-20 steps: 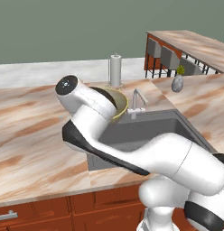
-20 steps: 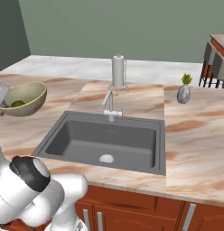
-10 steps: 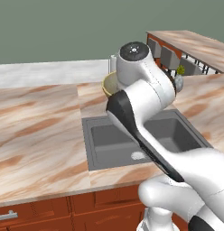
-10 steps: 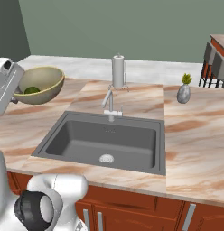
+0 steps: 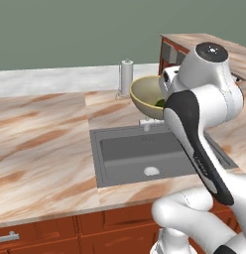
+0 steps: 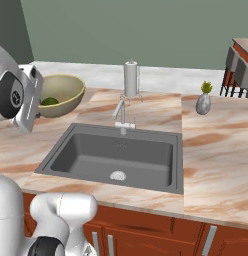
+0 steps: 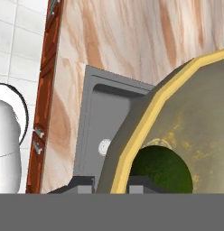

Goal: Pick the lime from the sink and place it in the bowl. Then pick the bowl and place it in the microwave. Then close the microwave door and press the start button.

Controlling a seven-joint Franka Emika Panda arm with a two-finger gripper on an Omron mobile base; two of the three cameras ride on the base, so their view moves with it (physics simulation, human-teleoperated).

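counter point(image 6: 221, 165): marble top in pink-tan veining, running across both base views above red-brown cabinet fronts point(image 6: 161, 225).
sink point(image 6: 121, 155): sitting sunk into the counter near its front edge; the white drain point(image 6: 117, 175) is showing on the basin floor.
faucet point(image 6: 121, 117): standing at the sink's back edge.
towel roll point(image 6: 130, 79): standing upright behind the faucet, toward the counter's back edge.
vase point(image 6: 203, 102): sitting on the counter right of the sink, well apart from it, carrying a small green sprig.
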